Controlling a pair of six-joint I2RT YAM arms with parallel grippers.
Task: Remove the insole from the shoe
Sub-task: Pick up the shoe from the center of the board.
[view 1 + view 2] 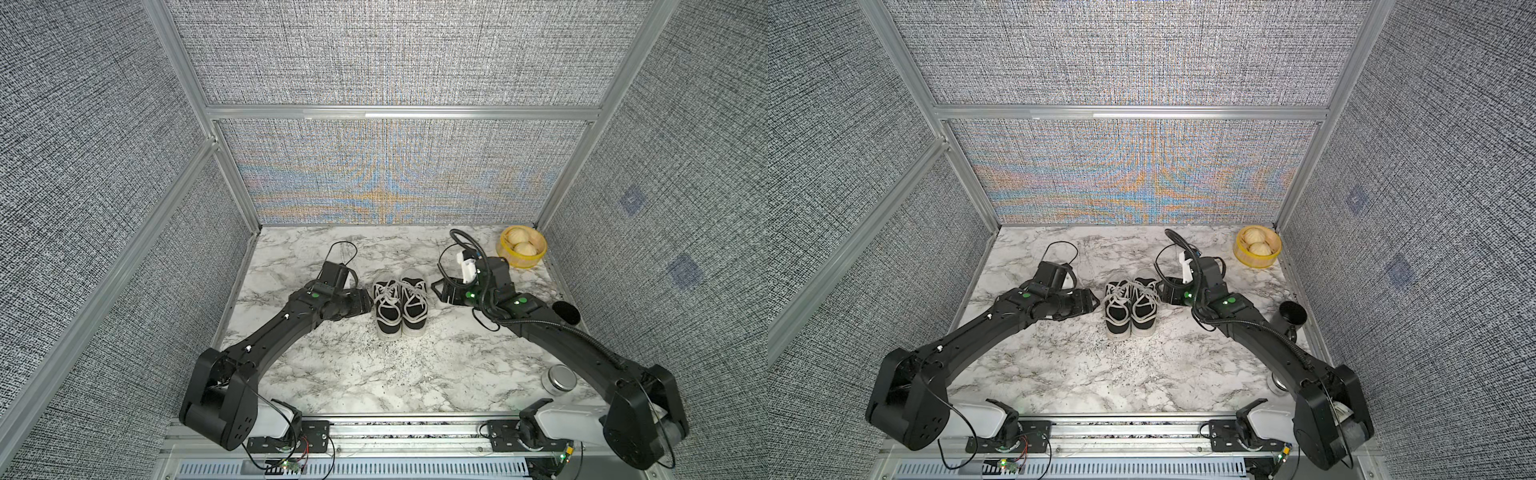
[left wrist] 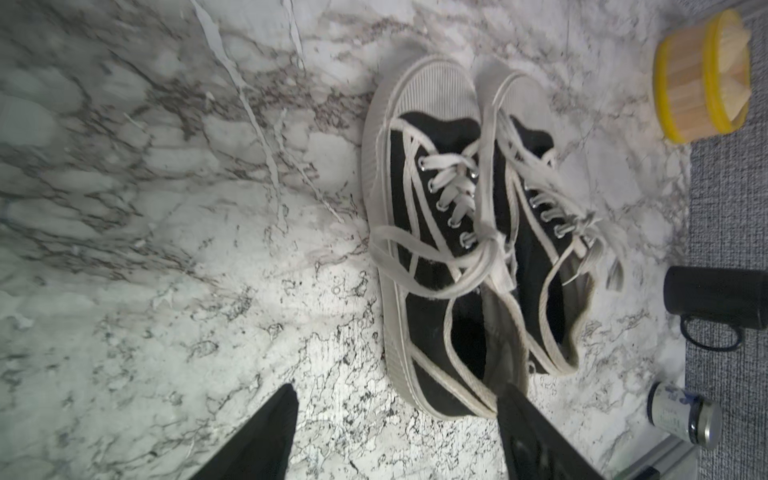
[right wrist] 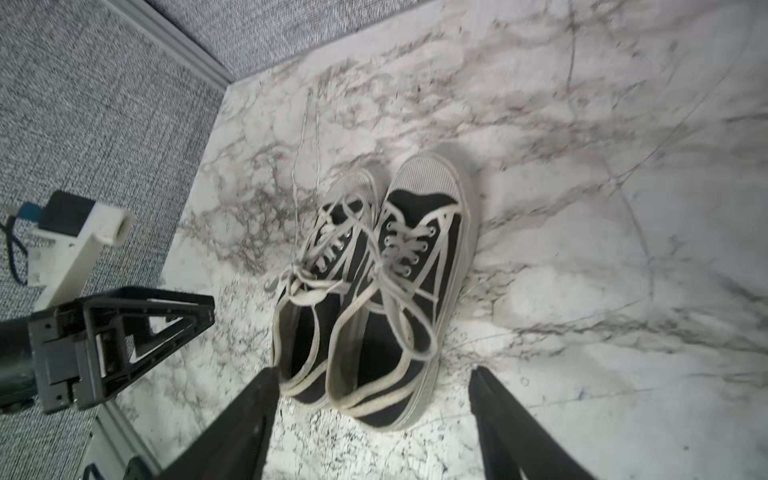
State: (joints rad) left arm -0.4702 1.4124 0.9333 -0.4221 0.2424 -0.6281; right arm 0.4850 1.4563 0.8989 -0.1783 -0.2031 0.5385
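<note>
Two shoes both wrist views; only left's shows basket, mug, can.

Robotics lab test cell: grey woven-fabric wall panels in silver aluminium extrusion framing boxed in a white marble-pattern tabletop at 9, 12 and 3 o'clock. Black left arm and black right arm were mounted on a slotted metal rail at 6 o'clock, with loose red-and-black wiring exposed.

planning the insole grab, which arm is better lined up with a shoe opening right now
Right, probably: the right gripper, open, frames the nearest shoe at its heel; the left gripper aims mostly at bare table.
</note>
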